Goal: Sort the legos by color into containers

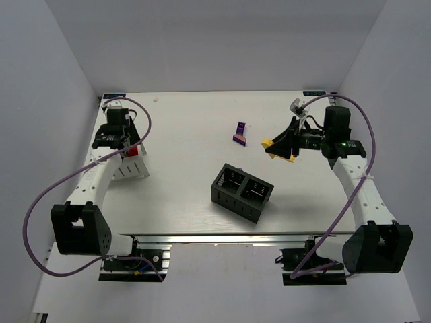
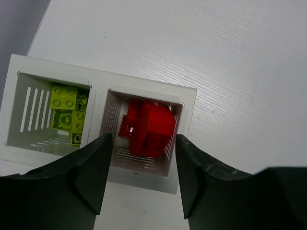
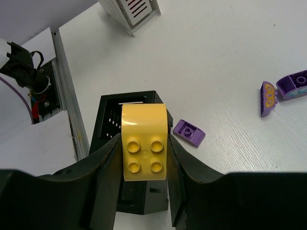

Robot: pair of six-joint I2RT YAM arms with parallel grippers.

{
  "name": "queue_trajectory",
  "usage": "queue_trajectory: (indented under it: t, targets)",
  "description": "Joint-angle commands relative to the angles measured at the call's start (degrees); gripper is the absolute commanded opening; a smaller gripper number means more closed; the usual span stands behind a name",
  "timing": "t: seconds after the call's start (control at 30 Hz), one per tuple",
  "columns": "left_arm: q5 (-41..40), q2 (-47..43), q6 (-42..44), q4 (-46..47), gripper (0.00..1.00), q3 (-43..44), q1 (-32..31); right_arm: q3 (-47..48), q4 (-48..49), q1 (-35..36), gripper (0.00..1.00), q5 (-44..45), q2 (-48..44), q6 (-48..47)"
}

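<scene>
1. Yellow plastic first: the yellow brick (studs towards the wrist camera, one end rounded) is clamped between the two fingers of the right claw, held above the counter.
2. Seen from above, that claw hangs beyond and a little to the right of the black box and apart from it. In the wrist view, the box shows directly behind the brick.
3. A small purple lego lies on the counter just beside the black box. Well apart from it, a patterned purple piece lies just beside a rounded purple piece.
4. At the counter's left edge, the left claw gripping nothing, its jaws standing apart, hangs over the white box.
5. The red brick lies tilted inside one compartment of that box, below the gap between the fingers.
6. Lime green legos fill the neighbouring compartment, off to one side of the claw.
</scene>
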Motion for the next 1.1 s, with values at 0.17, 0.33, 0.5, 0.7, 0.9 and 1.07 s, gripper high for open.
queue_trajectory:
  t: [0.17, 0.33, 0.5, 0.7, 0.9, 1.07]
  targets:
    - [4.8, -6.6, -0.8, 1.2, 0.55, 0.8, 0.6, 4.1, -0.2, 8.4, 0.0, 7.6, 2.7, -8.9]
    - [32.9, -14.8, 0.0, 10.7, 0.26, -3.3, -0.9, 5.1, -0.4, 16.1, 0.0, 11.8, 6.3, -15.8]
    - [57.1, -17.4, -5.0, 19.0, 0.7, -10.5, -0.9, -1.5, 9.7, 21.6, 0.0, 9.7, 7.0, -15.4]
    - [62.6, -17.5, -5.8, 23.3, 0.75, -14.6, -0.9, -2.7, 17.4, 25.6, 0.0, 9.7, 11.9, -10.6]
    - [64.1, -17.8, -5.2, 23.4, 0.78, -16.0, -0.9, -3.4, 16.9, 28.2, 0.06, 12.6, 14.6, -11.7]
    - [66.0, -17.2, -7.2, 26.7, 0.82, -17.2, -1.4, -4.3, 14.8, 29.2, 0.32, 13.5, 14.7, -13.9]
